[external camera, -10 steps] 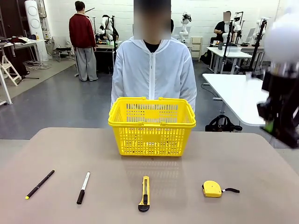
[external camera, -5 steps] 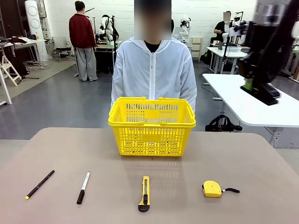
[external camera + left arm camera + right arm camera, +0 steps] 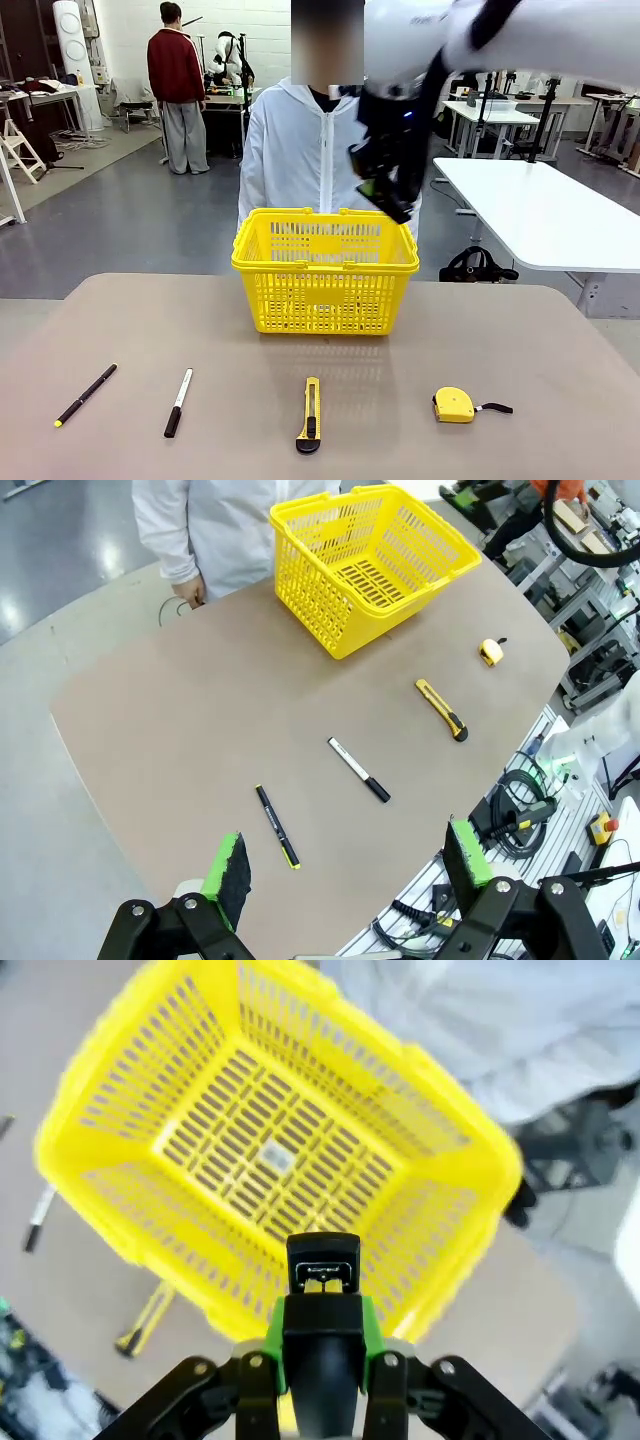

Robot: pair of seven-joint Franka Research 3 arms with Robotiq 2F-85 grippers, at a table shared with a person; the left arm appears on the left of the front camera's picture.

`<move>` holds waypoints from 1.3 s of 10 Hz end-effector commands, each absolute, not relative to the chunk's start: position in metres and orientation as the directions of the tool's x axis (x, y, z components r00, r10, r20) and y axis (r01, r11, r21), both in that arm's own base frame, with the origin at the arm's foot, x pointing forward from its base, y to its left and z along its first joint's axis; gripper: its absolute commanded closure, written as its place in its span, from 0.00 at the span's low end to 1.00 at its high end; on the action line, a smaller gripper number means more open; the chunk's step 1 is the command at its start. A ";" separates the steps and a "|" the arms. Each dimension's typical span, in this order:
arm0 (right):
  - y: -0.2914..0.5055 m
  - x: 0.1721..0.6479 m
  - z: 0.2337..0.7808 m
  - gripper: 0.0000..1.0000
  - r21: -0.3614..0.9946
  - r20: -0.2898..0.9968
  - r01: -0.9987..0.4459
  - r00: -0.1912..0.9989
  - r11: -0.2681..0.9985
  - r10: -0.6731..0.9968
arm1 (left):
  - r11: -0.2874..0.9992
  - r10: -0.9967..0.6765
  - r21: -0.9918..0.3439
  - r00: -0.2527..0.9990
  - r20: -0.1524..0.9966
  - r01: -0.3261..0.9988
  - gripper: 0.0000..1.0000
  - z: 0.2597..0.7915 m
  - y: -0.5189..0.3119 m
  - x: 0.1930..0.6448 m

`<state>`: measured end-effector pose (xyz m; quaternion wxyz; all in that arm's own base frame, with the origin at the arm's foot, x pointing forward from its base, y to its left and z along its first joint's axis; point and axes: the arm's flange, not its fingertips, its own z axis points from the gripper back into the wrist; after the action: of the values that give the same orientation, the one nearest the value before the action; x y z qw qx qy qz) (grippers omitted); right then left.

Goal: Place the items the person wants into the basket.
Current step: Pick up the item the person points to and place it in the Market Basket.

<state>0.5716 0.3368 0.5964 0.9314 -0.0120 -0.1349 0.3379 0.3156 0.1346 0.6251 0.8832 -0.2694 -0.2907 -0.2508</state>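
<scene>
Under the right gripper (image 3: 322,1260), whose jaws are pressed together, sits the yellow basket (image 3: 130,1195), with the person (image 3: 300,160) standing just beyond it. Nearer the robot than that gripper, the marker pen (image 3: 178,402) and the utility knife (image 3: 311,414) lie on the table (image 3: 520,340), well apart from it. The left gripper (image 3: 347,860) hangs high over the table with its fingers spread wide, the marker pen and the utility knife far beneath it.

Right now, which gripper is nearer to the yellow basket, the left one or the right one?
The right. The right gripper hangs close above the basket, at its far side. The left gripper is high above the table, far from the basket.
</scene>
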 end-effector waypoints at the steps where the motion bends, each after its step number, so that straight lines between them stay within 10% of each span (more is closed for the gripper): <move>1: 0.348 0.610 0.609 1.00 -0.071 0.255 -0.702 0.674 0.709 0.693 | 0.716 -0.290 -0.329 0.691 0.662 0.616 0.00 0.625 0.137 0.315; 9: 0.355 0.614 0.573 1.00 -0.077 0.255 -0.706 0.669 0.704 0.698 | 0.716 -0.290 -0.329 0.691 0.662 0.616 0.00 0.625 0.137 0.315; 10: 0.355 0.620 0.571 0.69 -0.068 0.252 -0.719 0.659 0.692 0.709 | 0.716 -0.290 -0.329 0.691 0.662 0.616 0.00 0.625 0.137 0.315; 13: 0.365 0.615 0.550 0.69 -0.063 0.232 -0.789 0.584 0.611 0.778 | 0.716 -0.290 -0.329 0.691 0.662 0.616 0.00 0.625 0.137 0.315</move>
<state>0.6170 0.3626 0.5557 0.8995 0.0173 -0.1180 0.4204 0.3155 0.1352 0.6250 0.8834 -0.2692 -0.2910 -0.2501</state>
